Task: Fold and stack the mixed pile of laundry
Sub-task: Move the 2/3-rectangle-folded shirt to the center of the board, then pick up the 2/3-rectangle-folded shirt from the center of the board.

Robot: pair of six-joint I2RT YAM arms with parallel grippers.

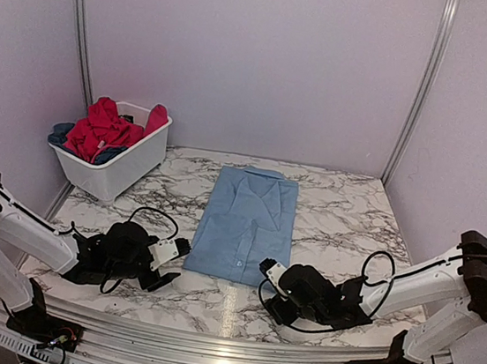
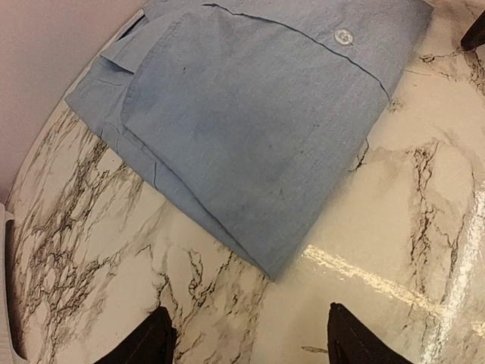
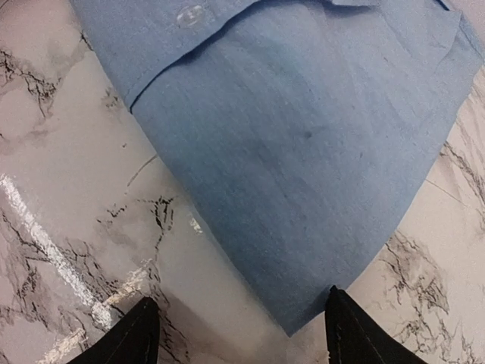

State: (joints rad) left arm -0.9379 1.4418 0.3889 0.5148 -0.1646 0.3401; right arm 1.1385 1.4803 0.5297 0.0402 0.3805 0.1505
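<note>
At the centre of the tabletop [image 1: 339, 203] we find the light blue shirt [image 1: 247, 225] folded flat. The left end effector [image 1: 171, 265] at its 7 o'clock corner and the right end effector [image 1: 268, 287] at 5 o'clock are both released and empty. Pinching only the top layer could undo the fold.

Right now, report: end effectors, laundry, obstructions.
Left end effector open, right end effector open, both empty. Blue shirt folded flat mid-table. Red garments in basket.

The white, grey-veined marble table top [image 1: 346, 212] carried a folded light blue button shirt [image 1: 247, 222], lying flat at its middle, collar toward the far wall. A white plastic basket [image 1: 116, 171] stood on its far-left corner, well apart.
</note>
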